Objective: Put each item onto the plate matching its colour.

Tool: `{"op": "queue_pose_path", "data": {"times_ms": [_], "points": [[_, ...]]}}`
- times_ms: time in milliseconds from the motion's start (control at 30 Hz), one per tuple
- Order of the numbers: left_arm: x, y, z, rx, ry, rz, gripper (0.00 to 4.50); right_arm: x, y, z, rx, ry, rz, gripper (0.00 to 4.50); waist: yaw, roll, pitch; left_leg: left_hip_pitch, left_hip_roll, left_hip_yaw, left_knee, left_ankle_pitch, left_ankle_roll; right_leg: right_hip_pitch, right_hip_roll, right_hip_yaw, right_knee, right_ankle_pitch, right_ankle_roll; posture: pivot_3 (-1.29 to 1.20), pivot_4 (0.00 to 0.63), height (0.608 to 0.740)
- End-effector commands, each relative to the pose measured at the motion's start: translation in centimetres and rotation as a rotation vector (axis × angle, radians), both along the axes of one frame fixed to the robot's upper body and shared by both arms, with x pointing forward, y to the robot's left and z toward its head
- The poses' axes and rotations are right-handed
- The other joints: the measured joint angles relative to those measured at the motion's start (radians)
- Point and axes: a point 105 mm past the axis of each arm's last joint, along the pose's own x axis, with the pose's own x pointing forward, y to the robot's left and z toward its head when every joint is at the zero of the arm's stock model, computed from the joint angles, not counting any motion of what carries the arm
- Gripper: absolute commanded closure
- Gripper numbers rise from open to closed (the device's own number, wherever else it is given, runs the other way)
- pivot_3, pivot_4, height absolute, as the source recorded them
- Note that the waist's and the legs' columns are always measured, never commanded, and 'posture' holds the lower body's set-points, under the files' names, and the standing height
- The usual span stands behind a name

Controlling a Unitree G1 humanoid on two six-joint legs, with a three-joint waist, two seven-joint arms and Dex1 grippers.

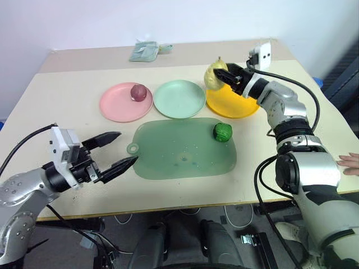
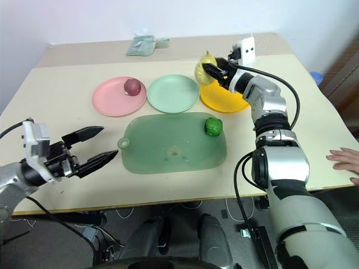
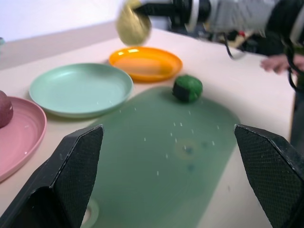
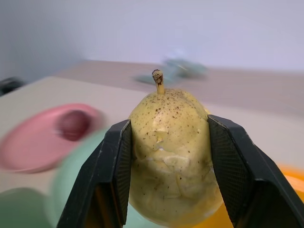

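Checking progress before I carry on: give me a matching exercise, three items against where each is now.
Items:
1. dark red item
2. pale yellow item
3. dark green item

Places:
A. on the green mat
B. held in the right gripper above the orange-yellow plate
C. on the pink plate

Pairs: 1-C, 2-B, 3-A

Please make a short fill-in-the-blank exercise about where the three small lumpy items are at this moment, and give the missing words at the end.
1. The dark red lumpy ball lies on the round ____ plastic plate.
2. The dark green lumpy ball rests on the flat translucent green ____.
3. The right gripper holds the pale yellow pointed item above the ____ plate.
4. The round mint green plate carries ____.

Missing words: pink; mat; orange-yellow; nothing
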Motion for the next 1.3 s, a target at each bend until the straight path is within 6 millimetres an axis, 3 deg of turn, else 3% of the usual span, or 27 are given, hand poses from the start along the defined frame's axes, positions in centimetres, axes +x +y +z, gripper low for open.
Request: {"op": "queue_pose_path", "data": {"times_ms": [33,167,267,333,367,500,633,767,867,1067,1300], "points": [[-0.3,-0.7,1.0,-0.019,-0.044,0.025,0.0,0.7,-0.8,1.6,0.037,-0.054,-0.103,2.34,-0.001,0.0,0.0,0.0,0.0,0.0,0.0,0.0,0.0,0.0,0.0,0.0,0.0,0.0,0.001,0.0,0.15,0.74],[-0.8,-0.5,0.9,-0.022,-0.037,0.05,0.0,1.1,-1.1,0.0,0.039,-0.017,-0.184,2.34,-0.007,0.0,0.0,0.0,0.0,0.0,-0.002,0.001,-0.001,0.0,0.001,0.001,0.0,0.0,0.0,0.0,0.15,0.74],[-0.9,-0.3,0.9,-0.026,-0.037,0.062,0.0,1.2,-1.1,-0.9,0.038,0.009,-0.209,1.41,-0.011,0.0,0.0,0.001,0.0,0.0,-0.003,0.001,-0.001,-0.001,0.002,0.001,0.0,0.0,0.0,0.0,0.15,0.74],[-0.9,-0.3,0.8,-0.027,-0.036,0.063,0.0,1.2,-1.2,-1.2,0.031,0.012,-0.22,0.36,-0.011,0.0,0.0,0.001,0.0,0.0,-0.003,0.001,-0.001,0.0,0.002,0.0,0.0,0.0,0.0,0.0,0.15,0.74],[-0.9,-0.3,0.8,-0.027,-0.035,0.063,0.0,1.2,-1.2,-1.2,0.028,0.012,-0.224,0.12,-0.011,0.0,0.0,0.001,0.0,0.0,-0.003,0.001,-0.001,0.0,0.002,0.0,0.0,0.0,0.0,0.0,0.15,0.74],[-0.8,-0.5,0.6,-0.033,-0.029,0.058,0.0,0.8,-1.1,-0.7,0.002,-0.021,-0.159,0.12,-0.014,0.0,0.0,0.001,0.0,0.0,-0.003,0.001,-0.001,0.0,0.002,0.0,0.0,0.0,0.0,0.0,0.15,0.74],[-0.9,-1.1,-0.1,-0.036,-0.007,0.017,0.0,-0.7,-1.1,0.9,-0.056,-0.107,0.021,0.12,-0.016,0.0,0.0,0.001,0.0,0.0,-0.003,0.001,-0.001,0.0,0.002,0.0,0.0,0.001,0.002,0.0,0.15,0.74],[-0.7,-1.3,-0.5,-0.037,0.003,-0.017,0.0,-3.1,-1.5,1.9,-0.103,-0.171,0.167,0.12,-0.014,0.0,0.0,0.001,0.0,0.0,-0.003,0.001,-0.001,0.0,0.002,0.0,0.0,0.001,0.002,0.0,0.15,0.74],[-0.5,-1.5,-0.7,-0.036,0.009,-0.055,0.0,-6.1,-2.0,2.1,-0.137,-0.179,0.23,0.12,-0.006,0.0,0.0,0.001,0.0,0.0,-0.003,0.001,-0.001,0.0,0.002,0.0,0.001,0.001,0.002,0.0,0.15,0.74],[-0.8,-1.4,-0.6,-0.042,0.032,-0.147,0.0,-11.1,-2.4,0.6,-0.172,-0.072,0.288,0.12,0.005,0.001,0.0,0.001,0.0,0.0,-0.001,0.001,-0.001,0.0,0.0,0.001,0.002,-0.001,-0.001,0.0,0.15,0.74],[-2.3,0.3,-1.4,0.066,0.073,-0.212,0.0,-11.3,-1.3,-2.7,-0.223,0.028,0.324,0.12,0.004,0.0,0.0,0.001,0.001,0.001,-0.001,0.001,-0.001,0.0,0.0,0.001,0.002,-0.001,-0.002,0.0,0.15,0.74]]}}
